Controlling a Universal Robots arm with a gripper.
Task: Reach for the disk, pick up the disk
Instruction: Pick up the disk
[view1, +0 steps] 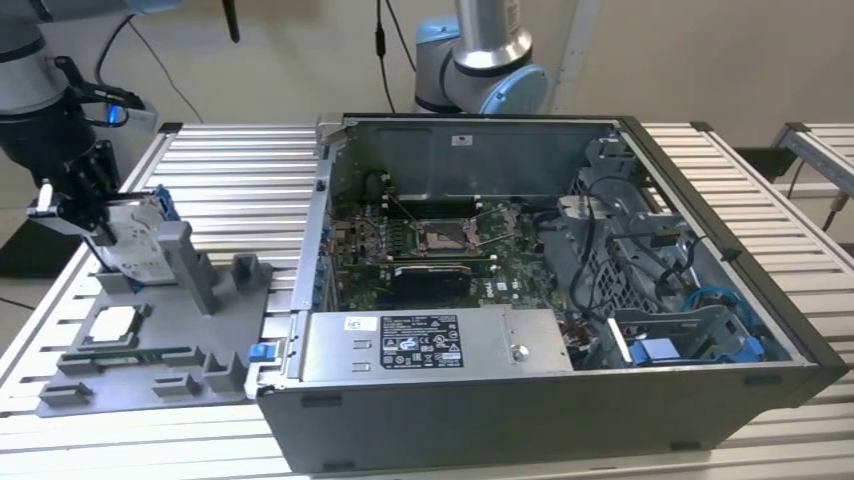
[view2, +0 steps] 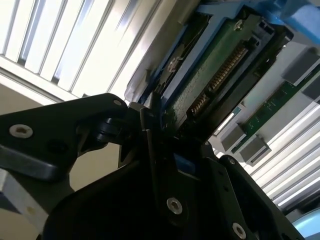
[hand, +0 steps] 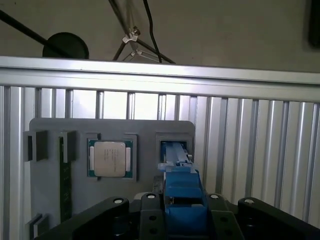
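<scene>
We are over a slatted metal table (view1: 227, 160) with a pale wall behind it. The gripper (view1: 100, 222) is clamped on the top edge of the disk (view1: 134, 240). In the first wrist view, the blue frame sits snug between its pads. The disk stands on edge in a slot at the back of the grey tray (view1: 80, 385), on the exterior view's left, and we cannot see whether its bottom has cleared the slot.

We judge the disk to be stiff and fairly heavy for its size. Its metal faces look slick, and the circuit board and connector pins seen in the second wrist view look easy to damage. The plastic frame on the narrow sides looks like the safer place to hold, and the grip should be kept square so the weight does not swing.

A grey post (view1: 180, 255) rises just beside the disk, while the chip (view1: 110, 325) lies nearer the tray's front. The open case (view1: 534, 420) stands just beside the tray on the exterior view's right. Straight up looks like the clear way out.
</scene>
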